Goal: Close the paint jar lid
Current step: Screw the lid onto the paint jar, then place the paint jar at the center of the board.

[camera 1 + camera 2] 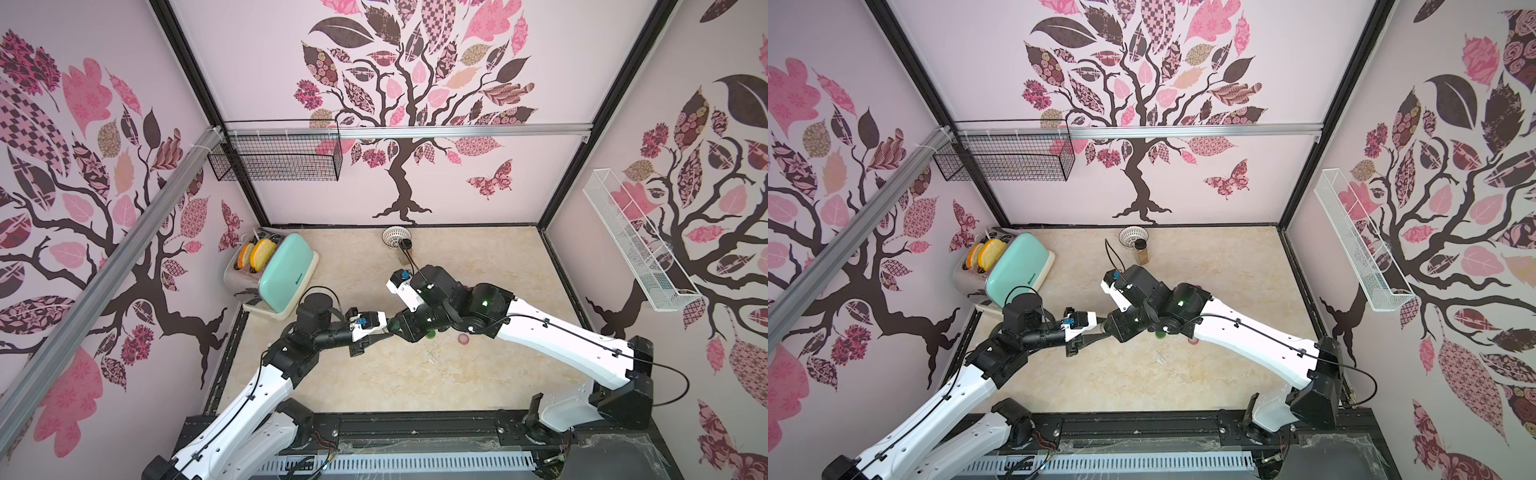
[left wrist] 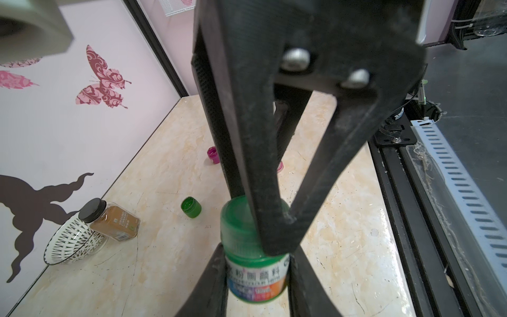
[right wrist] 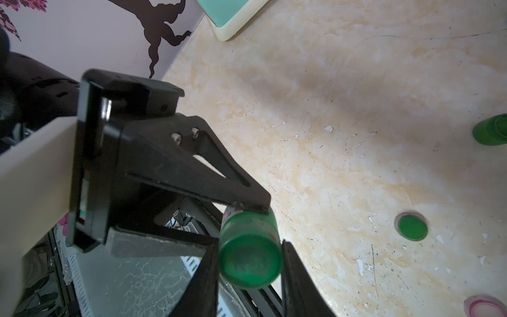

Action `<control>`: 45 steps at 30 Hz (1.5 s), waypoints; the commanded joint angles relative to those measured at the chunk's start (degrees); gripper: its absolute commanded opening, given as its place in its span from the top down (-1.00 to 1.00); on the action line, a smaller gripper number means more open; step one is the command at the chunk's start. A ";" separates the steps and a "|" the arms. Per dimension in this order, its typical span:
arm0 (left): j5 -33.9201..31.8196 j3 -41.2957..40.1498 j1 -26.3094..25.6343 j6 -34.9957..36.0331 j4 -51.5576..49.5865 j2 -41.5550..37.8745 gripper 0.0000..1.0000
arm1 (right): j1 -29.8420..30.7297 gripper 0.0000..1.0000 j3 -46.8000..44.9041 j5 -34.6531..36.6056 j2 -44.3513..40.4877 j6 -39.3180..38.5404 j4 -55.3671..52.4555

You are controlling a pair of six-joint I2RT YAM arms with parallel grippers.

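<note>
From the left, we see the toaster [image 1: 286, 272] at the table [image 1: 490, 266] edge. The left gripper [image 2: 259, 247] is clamped on the labelled body of the green paint jar [image 2: 255, 277], which is held above mid-table. The right gripper [image 3: 249, 247] is clenched on the green lid [image 3: 251, 258], seated on the jar's mouth. How tightly it sits, we cannot tell. Further right on the table rest a small green container [image 2: 190, 207] and a pink cap [image 1: 464, 339].
</note>
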 commanded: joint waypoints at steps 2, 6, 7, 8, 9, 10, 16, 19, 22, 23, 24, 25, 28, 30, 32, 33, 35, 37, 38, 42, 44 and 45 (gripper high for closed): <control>2.01 0.11 -0.65 -0.11 2.35 -1.38 0.08 | -0.12 1.00 0.10 5.33 0.47 -0.12 4.07; -2.28 -0.85 -0.65 -2.25 4.70 -2.57 -0.42 | -0.20 1.00 0.35 10.08 0.57 -0.44 4.15; -3.46 -1.22 -0.66 -2.90 5.62 -3.12 -0.57 | -0.20 1.00 0.47 11.11 0.66 -0.60 4.18; -4.51 -1.62 -0.63 -3.46 6.33 -3.66 -0.69 | -0.20 1.00 0.71 11.83 0.97 -0.83 4.10; -5.62 -2.08 -0.62 -3.94 7.27 -4.24 -0.80 | -0.44 1.00 1.16 12.57 1.56 -1.02 3.91; -6.71 -2.49 -0.60 -4.36 8.04 -4.88 -0.89 | -0.86 1.00 1.86 13.15 2.29 -1.10 3.46; -15.69 -4.65 -0.63 -6.26 11.46 -8.66 -0.96 | -5.60 1.00 7.20 14.20 9.72 -2.67 0.99; -22.68 -5.60 -0.62 -7.60 13.31 -10.44 -0.96 | -7.41 1.00 10.62 14.91 15.12 -3.53 -0.08; -26.86 -6.47 -0.61 -7.87 14.34 -11.85 -0.96 | -8.45 1.00 13.61 16.34 20.76 -4.46 -0.76; -27.65 -6.60 -0.58 -7.94 14.57 -12.08 -0.96 | -8.61 1.00 14.45 17.07 22.32 -4.76 -0.89; -28.27 -6.70 -0.57 -7.86 14.64 -12.28 -0.96 | -8.78 1.00 15.49 17.59 23.97 -5.30 -1.15; -28.59 -6.62 -0.56 -7.81 14.61 -12.23 -0.96 | -8.79 1.00 16.59 18.25 25.76 -5.62 -1.45; -28.42 -6.59 -0.58 -7.98 14.49 -12.31 -0.96 | -9.33 1.00 19.52 19.23 30.32 -6.06 -2.40; -28.16 -6.52 -0.52 -7.90 14.38 -12.31 -0.96 | -9.77 1.00 21.18 20.34 33.16 -6.37 -2.84; -28.09 -6.52 -0.55 -7.85 14.38 -12.40 -0.96 | -10.30 1.00 22.32 20.73 35.73 -6.17 -3.03; -28.13 -6.52 -0.58 -7.81 14.35 -12.40 -0.96 | -10.65 1.00 22.77 20.50 37.00 -5.87 -2.96; -28.04 -6.57 -0.53 -7.89 14.38 -12.55 -0.96 | -11.09 1.00 23.99 20.48 39.23 -5.91 -2.83; -27.81 -6.52 -0.58 -7.89 14.38 -12.44 -0.96 | -11.31 1.00 25.48 21.09 41.55 -6.15 -3.03; -27.78 -6.55 -0.54 -7.94 14.38 -12.40 -0.96 | -11.50 1.00 26.60 21.18 42.81 -6.24 -3.23; -27.78 -6.59 -0.60 -7.81 14.38 -12.40 -0.96 | -12.10 0.97 30.44 21.66 47.53 -6.82 -4.27; -27.70 -6.60 -0.54 -7.89 14.40 -12.40 -0.96 | -12.39 0.93 32.19 21.67 49.67 -6.98 -4.78; -27.61 -6.61 -0.56 -7.90 14.48 -12.40 -0.96 | -12.59 0.90 33.07 21.69 50.66 -7.11 -5.03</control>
